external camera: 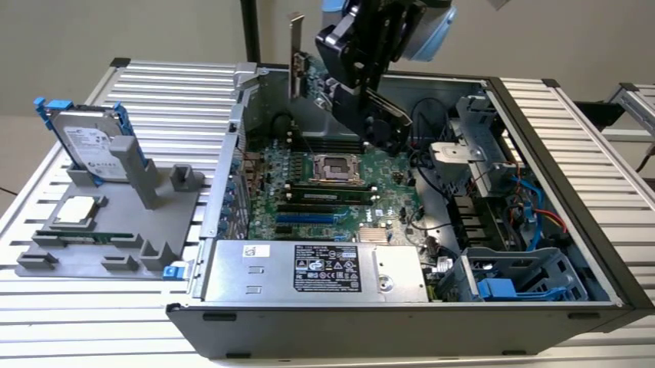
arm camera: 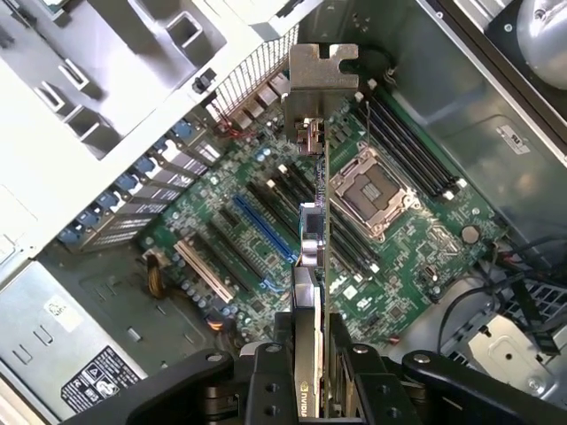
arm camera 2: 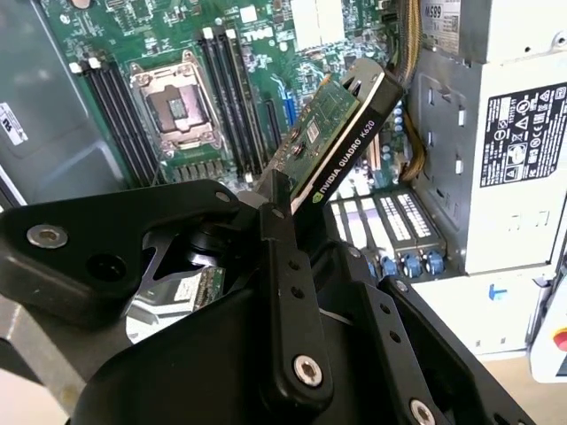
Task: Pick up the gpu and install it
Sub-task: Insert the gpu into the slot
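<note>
**GPU pinched in claw, hanging over the mobo**

The claw (arm camera: 310,372) was clamped around the middle of the gpu (arm camera: 312,239), w/ a finger on each face. The card's long axis ran out from both sides of the claw, w/ the silver bracket (arm camera: 323,66) at one end. Below the claw lay the motherboard (arm camera: 407,230). The card hung clear of it and looked unseated. The blue slot (arm camera: 261,230) sat to one side of the card's line and the CPU socket (arm camera: 372,190) to the other. Well out past the case (external camera: 409,337), a hard drive (external camera: 92,146) stood on the tabletop (external camera: 174,84).
</note>
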You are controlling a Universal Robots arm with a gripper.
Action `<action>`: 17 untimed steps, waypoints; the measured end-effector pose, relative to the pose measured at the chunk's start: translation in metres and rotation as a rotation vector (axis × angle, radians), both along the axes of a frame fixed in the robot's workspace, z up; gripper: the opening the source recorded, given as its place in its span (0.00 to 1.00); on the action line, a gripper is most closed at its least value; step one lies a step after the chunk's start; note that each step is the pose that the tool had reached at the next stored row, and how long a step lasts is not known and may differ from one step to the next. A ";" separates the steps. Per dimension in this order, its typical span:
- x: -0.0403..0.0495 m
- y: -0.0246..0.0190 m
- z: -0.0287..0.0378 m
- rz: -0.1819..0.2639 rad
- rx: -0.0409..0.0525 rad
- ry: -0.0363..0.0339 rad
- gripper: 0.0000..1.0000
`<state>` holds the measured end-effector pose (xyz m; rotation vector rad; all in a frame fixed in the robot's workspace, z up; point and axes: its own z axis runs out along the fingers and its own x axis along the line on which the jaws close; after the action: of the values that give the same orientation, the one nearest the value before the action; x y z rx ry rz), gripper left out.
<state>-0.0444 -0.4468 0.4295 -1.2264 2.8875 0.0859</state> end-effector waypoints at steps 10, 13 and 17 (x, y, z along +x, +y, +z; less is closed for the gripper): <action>0.0000 0.0000 0.0006 0.069 0.0001 0.0000 0.00; 0.0000 0.0000 0.0007 0.090 0.0001 0.0000 0.00; 0.0000 0.0002 0.0010 0.117 -0.0001 0.0001 0.00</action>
<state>-0.0444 -0.4466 0.4305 -1.3948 2.8137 0.0860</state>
